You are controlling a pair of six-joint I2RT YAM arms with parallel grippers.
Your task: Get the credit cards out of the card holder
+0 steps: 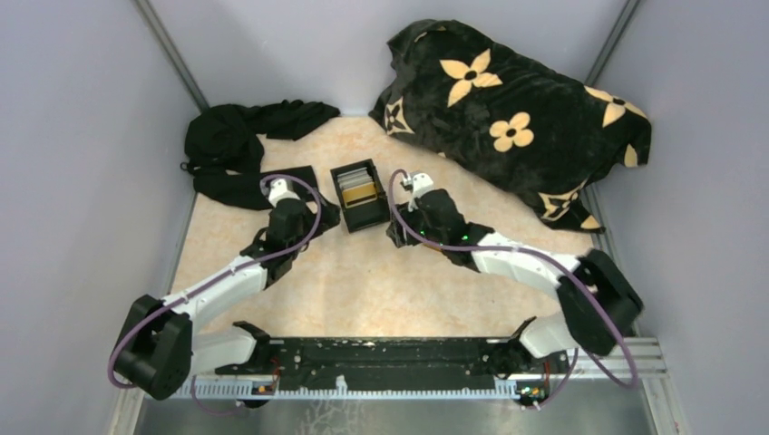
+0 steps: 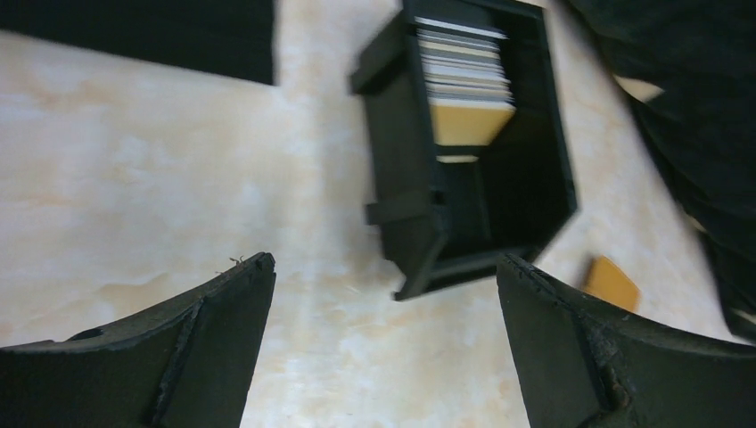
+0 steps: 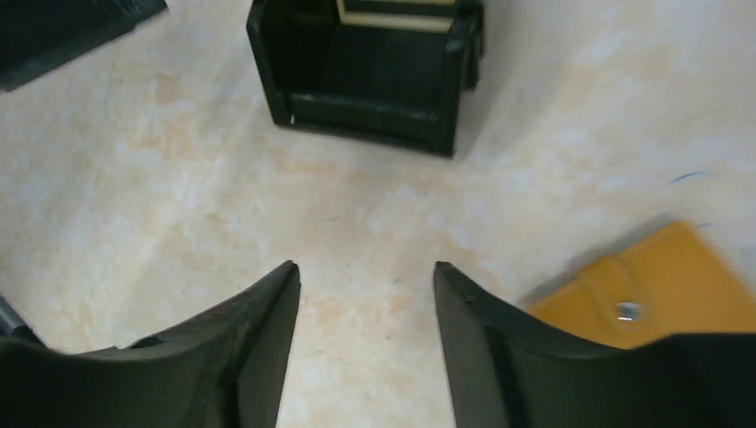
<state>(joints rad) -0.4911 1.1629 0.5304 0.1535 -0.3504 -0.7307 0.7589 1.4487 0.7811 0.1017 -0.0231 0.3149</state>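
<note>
While left gripper (image 2: 383,343) and right gripper (image 3: 365,348) gape empty, we warn:
the latter may shove the holder (image 3: 664,272) lying just beside it.

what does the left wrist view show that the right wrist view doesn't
Only the left wrist view: the grey credit cards stacked inside the black box, and the left end effector, open wide. Only the right wrist view: the snap on the card holder, and the right end effector, open above the table. Both: the box, and the orange card holder lying on the table outside it.
</note>
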